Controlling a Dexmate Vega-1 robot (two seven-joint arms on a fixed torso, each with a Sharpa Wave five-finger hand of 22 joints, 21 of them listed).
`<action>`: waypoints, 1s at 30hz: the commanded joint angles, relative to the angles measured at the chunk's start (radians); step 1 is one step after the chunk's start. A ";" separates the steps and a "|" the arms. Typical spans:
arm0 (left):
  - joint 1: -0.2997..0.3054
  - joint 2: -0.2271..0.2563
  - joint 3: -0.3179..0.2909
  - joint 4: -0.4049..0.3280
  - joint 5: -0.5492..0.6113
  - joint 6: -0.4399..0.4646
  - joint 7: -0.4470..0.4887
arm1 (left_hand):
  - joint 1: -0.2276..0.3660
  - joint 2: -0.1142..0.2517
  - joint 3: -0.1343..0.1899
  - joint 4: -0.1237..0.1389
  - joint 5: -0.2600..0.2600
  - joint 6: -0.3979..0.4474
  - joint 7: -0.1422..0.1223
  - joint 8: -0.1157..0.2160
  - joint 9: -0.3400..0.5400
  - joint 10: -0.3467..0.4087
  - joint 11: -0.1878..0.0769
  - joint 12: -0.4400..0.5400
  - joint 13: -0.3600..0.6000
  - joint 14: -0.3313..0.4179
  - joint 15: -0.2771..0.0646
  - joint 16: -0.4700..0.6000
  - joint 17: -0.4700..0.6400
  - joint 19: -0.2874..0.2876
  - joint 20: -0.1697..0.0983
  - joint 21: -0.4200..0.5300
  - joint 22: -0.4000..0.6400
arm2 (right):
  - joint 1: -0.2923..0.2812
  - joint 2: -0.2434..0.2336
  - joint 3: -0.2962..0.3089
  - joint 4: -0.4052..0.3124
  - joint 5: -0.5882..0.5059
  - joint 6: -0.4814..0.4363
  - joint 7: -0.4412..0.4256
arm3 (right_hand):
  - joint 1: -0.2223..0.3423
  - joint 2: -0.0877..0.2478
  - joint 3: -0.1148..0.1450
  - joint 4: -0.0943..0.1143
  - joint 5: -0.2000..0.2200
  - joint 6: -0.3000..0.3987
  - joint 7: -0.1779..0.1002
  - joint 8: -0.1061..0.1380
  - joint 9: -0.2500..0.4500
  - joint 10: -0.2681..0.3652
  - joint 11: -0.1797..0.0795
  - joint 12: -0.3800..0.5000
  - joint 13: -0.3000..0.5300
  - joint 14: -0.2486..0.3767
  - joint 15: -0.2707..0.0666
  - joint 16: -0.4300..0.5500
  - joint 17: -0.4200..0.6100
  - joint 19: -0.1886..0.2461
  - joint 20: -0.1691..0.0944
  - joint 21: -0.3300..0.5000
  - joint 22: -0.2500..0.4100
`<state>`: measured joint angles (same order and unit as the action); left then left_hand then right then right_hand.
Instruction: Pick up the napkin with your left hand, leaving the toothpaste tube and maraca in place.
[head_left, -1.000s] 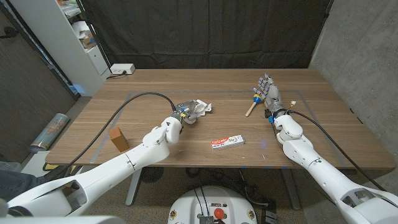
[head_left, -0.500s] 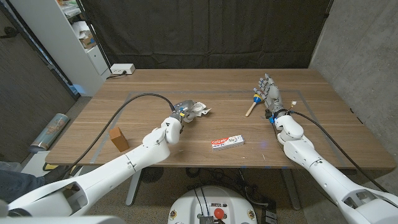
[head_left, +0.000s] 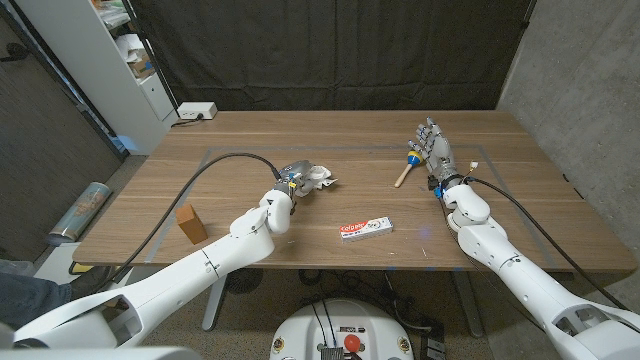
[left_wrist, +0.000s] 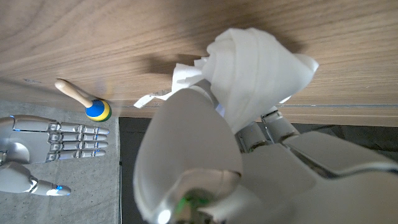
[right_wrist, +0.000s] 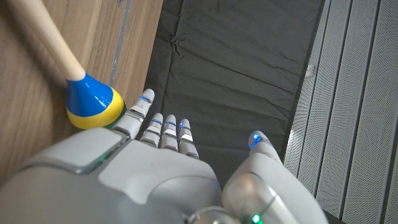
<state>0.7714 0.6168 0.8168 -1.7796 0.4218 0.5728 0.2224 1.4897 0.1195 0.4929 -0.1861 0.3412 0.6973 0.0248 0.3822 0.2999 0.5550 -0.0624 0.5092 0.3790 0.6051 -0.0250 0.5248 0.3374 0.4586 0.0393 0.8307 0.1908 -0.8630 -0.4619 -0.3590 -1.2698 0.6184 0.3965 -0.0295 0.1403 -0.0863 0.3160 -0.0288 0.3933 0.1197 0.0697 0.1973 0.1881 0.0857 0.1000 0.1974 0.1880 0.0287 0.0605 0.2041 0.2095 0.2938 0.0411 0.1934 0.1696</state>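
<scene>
The left hand (head_left: 296, 181) has its fingers closed around the napkin (head_left: 319, 177) — in the left wrist view the white paper (left_wrist: 255, 68) bunches up out of the grip, crumpled, with a loose torn edge trailing toward the counter (head_left: 250, 150). From the head view the napkin appears to be off the wood or barely so; the angle is too steep to say for certain whether any corner is touching.

To finish the pick-up well, the hand should rise straight up, slowly, with steady pressure on the wad, so the trailing flap comes free without tearing or slipping out. There is no call to sweep sideways: the toothpaste tube (head_left: 365, 228) lies nearer the robot and a little to its right, apart from the napkin, and a vertical lift keeps the forearm and cable clear of it.

The maraca (head_left: 405, 168) lies well apart on the right side, its blue-and-yellow head (right_wrist: 93, 102) just beside the right hand (head_left: 436, 150). That hand holds nothing, its fingers straight and spread — it is best kept motionless, since a small drift could nudge the maraca's head or handle.

A small brown block (head_left: 190, 222) stands near the left forearm.
</scene>
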 joint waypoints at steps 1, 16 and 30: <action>-0.006 0.007 -0.009 -0.017 -0.006 -0.006 0.024 | 0.015 0.003 0.002 0.007 0.011 0.005 0.003 0.006 0.008 0.003 0.002 0.007 0.010 0.166 -0.096 0.044 0.181 0.320 -0.104 0.012 0.050 | 0.000 -0.005 0.001 -0.005 0.000 -0.003 0.002 | -0.001 0.001 -0.002 0.001 0.005 0.009 0.002 0.004 0.004 0.002 0.004 0.004 0.005 0.007 0.002 0.008 0.001 0.013 0.000 0.001 0.002; -0.010 0.015 -0.042 -0.020 -0.046 -0.044 0.032 | 0.007 0.002 -0.002 0.013 0.014 -0.001 0.003 0.006 0.026 -0.004 0.004 0.004 0.036 0.161 -0.089 0.041 0.200 0.299 -0.094 0.042 0.042 | -0.004 -0.004 0.003 -0.013 -0.005 -0.002 -0.011 | -0.001 0.001 -0.004 0.000 0.005 0.010 0.002 0.004 0.004 0.005 0.002 0.004 0.005 0.008 0.002 0.008 0.001 0.013 0.000 0.000 0.002; -0.009 0.029 -0.059 -0.014 -0.072 -0.111 0.037 | -0.002 0.001 -0.006 0.017 0.015 -0.003 0.002 0.007 0.037 -0.005 0.003 0.003 0.053 0.159 -0.089 0.039 0.211 0.286 -0.095 0.062 0.036 | -0.012 -0.010 0.006 -0.028 -0.006 -0.004 -0.017 | 0.000 0.003 -0.005 0.000 0.006 0.010 0.002 0.003 0.004 0.005 0.003 0.004 0.005 0.008 0.003 0.007 0.001 0.013 0.000 0.000 0.002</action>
<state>0.7635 0.6353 0.7688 -1.7990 0.3615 0.5060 0.2520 1.4979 0.1158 0.4868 -0.1763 0.3484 0.6968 0.0251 0.3821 0.3321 0.5532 -0.0607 0.5110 0.4249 0.6657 0.0356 0.5253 0.3375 0.6178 0.0832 0.8812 0.2251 -0.8679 -0.4668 -0.3561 -1.2870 0.6135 0.3937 -0.0408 0.1402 -0.0864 0.3160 -0.0288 0.3933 0.1197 0.0697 0.1973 0.1881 0.0856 0.1000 0.1974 0.1880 0.0323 0.0569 0.2041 0.2095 0.3012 0.0409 0.1933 0.1695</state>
